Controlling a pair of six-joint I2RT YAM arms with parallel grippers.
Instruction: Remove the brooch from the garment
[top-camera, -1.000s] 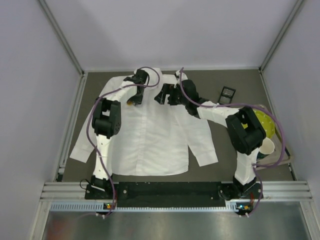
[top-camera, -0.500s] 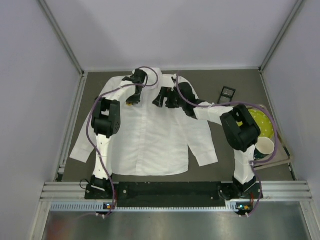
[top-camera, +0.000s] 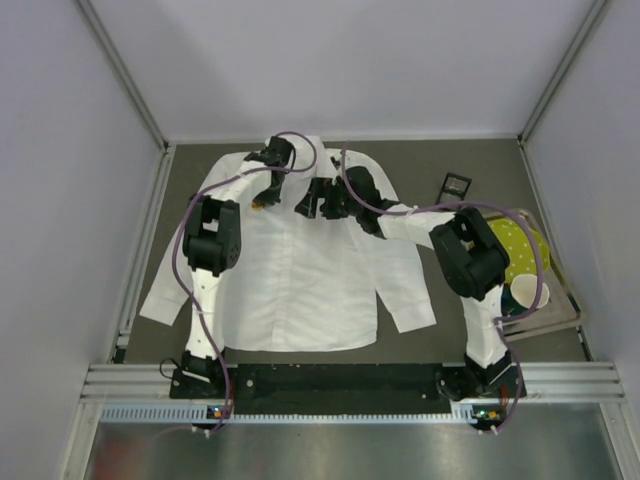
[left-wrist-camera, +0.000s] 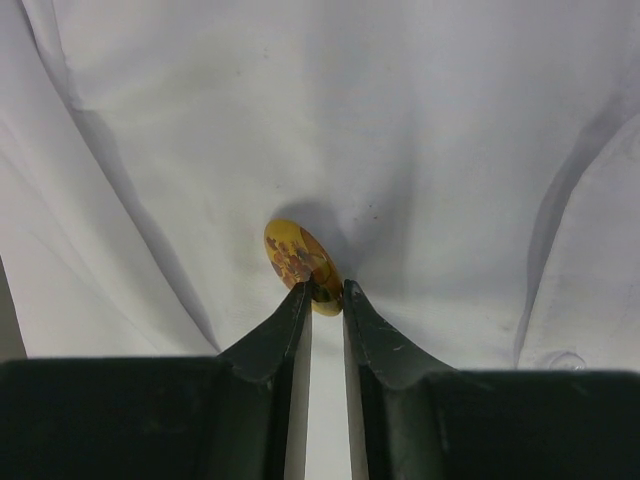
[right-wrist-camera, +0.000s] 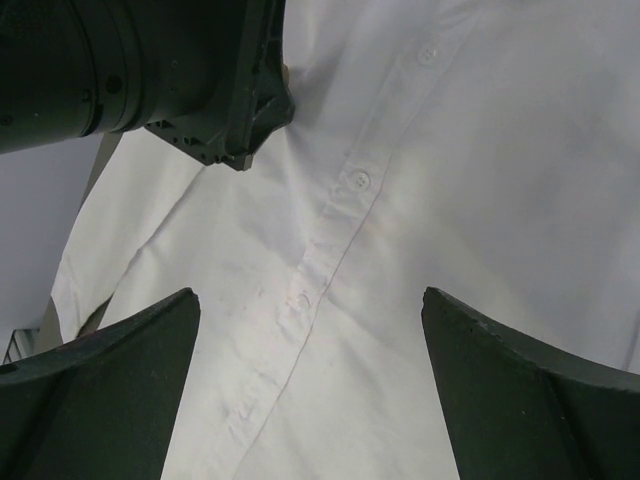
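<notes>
Left end effector (left-wrist-camera: 325, 290) has just gone from well open to nearly closed. Its tips now sit on both sides of the brooch (left-wrist-camera: 297, 258) at the lower rim, and it looks pinched rather than just bracketed. How firm the hold is, I can't say.

The brooch is still on the shirt (top-camera: 300, 285), on the chest panel just left of the button placket (right-wrist-camera: 345, 195) and up near its top end. The cloth dimples and creases in toward the pin, so I'd say it hasn't come out of the fabric yet.

Right end effector (right-wrist-camera: 310, 300) has slid left across the shirt over the last second and is now directly over the placket, close beside the left one. Jaws are spread wide with nothing in them, and they hang above the cloth rather than pressing on it, as far as I can see.

My read: grasp step is done or about done, extraction not started. The right side looks staged to pin the fabric down by the placket while the left pulls.

Risk: the grip is only on the rim, so the brooch could twist out, or the whole shirt could lift off the counter (top-camera: 450, 335) with it.
</notes>
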